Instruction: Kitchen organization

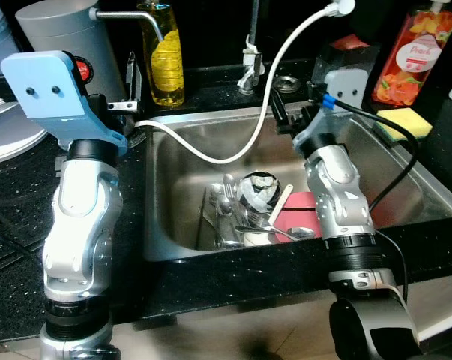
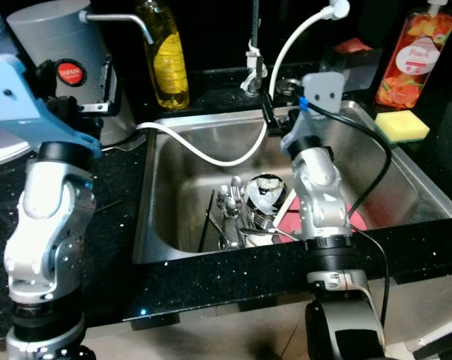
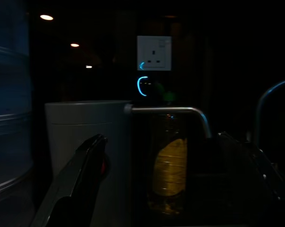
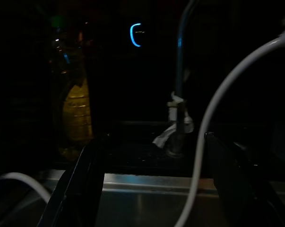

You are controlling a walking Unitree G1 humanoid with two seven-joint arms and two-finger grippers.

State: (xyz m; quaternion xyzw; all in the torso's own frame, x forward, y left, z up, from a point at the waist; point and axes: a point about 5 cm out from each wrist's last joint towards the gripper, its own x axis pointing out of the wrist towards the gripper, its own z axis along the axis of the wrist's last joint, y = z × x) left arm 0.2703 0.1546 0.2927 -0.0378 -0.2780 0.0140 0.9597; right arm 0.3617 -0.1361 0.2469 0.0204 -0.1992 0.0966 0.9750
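The dishes to be sorted lie in the sink (image 1: 173, 195), at lower centre of the left eye view: a cluster of cutlery (image 1: 224, 202), a dark patterned bowl (image 1: 260, 191) beside it, and a red plate (image 1: 299, 214) to the right of the bowl. The forks and spoons are laid with their long axes running roughly from the near rim toward the back wall.

The right tool (image 4: 151, 189) is held above the sink's back rim, at upper right of centre in the left eye view, with its two fingers spread wide, as is seen in the right wrist view. The pile lies below it and toward the near edge, so this arm is judged the nearer. A white hose (image 1: 233, 154) hangs across the basin between tool and pile and could be snagged.

The left tool (image 3: 175, 189) is held over the black table (image 1: 16, 202) at upper left, also spread wide, aimed at the yellow bottle (image 1: 166, 64) and grey canister (image 1: 68, 30).
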